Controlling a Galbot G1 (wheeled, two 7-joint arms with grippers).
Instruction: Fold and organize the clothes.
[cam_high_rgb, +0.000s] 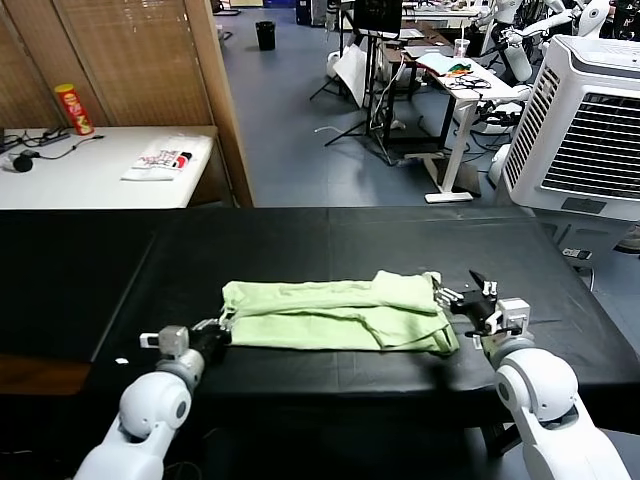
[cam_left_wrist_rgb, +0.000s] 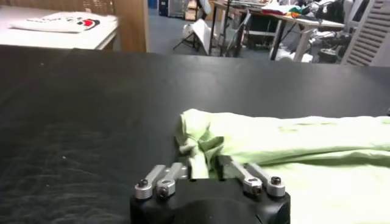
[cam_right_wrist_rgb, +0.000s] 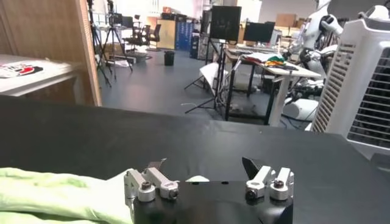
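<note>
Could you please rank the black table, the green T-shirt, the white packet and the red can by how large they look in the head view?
1. black table
2. green T-shirt
3. white packet
4. red can

The packet and can stand farther from the camera, so their true sizes may differ.

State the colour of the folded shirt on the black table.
Pale light-green cotton T-shirt, plain; head view shows it best.

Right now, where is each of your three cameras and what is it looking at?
Head: high up, looking down at the black table, the green T-shirt and both arms.
Left wrist: low behind the left gripper, jaws shut on the T-shirt's bunched corner.
Right wrist: behind the right gripper, jaws open at the T-shirt's other end.
All share the T-shirt.
</note>
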